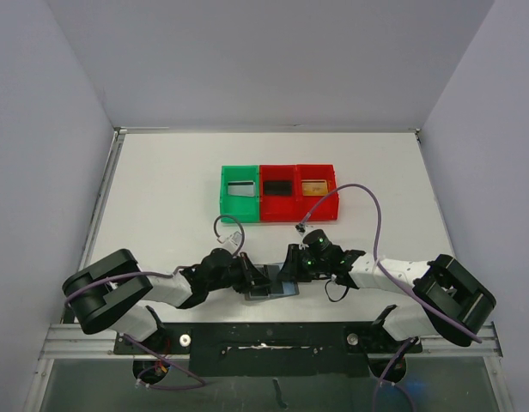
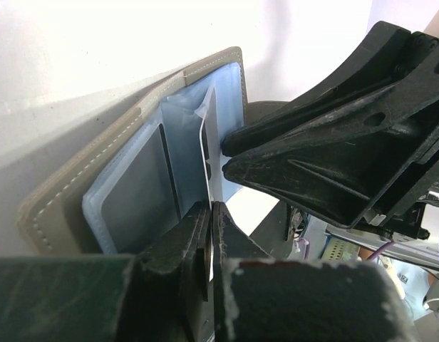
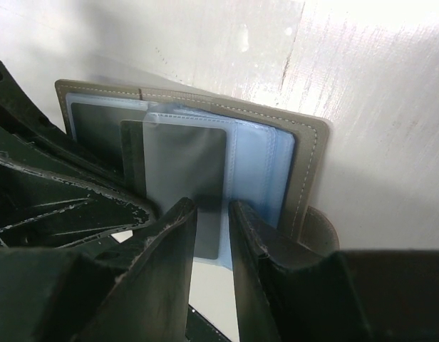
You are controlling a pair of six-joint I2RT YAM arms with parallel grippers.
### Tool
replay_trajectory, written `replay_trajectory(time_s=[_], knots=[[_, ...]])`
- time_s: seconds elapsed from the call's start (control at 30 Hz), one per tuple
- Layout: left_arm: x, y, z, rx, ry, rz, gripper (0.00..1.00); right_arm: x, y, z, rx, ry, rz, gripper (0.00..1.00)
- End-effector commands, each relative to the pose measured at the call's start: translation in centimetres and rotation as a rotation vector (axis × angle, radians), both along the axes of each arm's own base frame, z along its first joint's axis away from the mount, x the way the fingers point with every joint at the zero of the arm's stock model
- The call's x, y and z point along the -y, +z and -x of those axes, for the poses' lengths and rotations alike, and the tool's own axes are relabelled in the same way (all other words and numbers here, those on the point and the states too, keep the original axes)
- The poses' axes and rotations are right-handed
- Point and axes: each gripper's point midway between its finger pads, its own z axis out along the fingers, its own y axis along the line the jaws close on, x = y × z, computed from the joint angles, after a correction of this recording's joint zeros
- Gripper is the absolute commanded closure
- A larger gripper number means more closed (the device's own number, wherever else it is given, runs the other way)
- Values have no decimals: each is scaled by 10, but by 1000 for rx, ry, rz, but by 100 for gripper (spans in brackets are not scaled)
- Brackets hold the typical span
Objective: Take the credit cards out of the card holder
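The card holder (image 1: 280, 290) lies open at the table's near edge, between both grippers. It is grey outside (image 3: 306, 160) with bluish clear pockets (image 2: 127, 196). A grey credit card (image 3: 182, 167) sits in a raised clear leaf, and a darker card (image 3: 98, 122) shows in the pocket behind it. My left gripper (image 2: 212, 211) is shut on the thin lower edge of that leaf (image 2: 206, 142), which I see edge-on. My right gripper (image 3: 213, 214) hovers over the grey card's near end with a narrow gap between its fingers, holding nothing. Another gripper's fingers (image 2: 326, 153) reach in from the right.
Three bins stand in a row behind the wallet: a green bin (image 1: 225, 196) with a silvery card (image 1: 240, 188), a red bin (image 1: 264, 206) with a black card (image 1: 279, 186), and a red bin (image 1: 333, 199) with a tan card (image 1: 313, 184). White walls close three sides.
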Motion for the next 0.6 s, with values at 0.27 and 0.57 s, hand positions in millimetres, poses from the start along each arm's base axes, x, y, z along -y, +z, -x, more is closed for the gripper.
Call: replay_trajectory(time_s=[0.27, 0.57], knots=[[7, 26, -5, 79, -15, 88, 84, 17, -14, -4, 4, -37, 94, 72], [1, 22, -7, 68, 15, 60, 100, 21, -16, -6, 5, -50, 109, 72]])
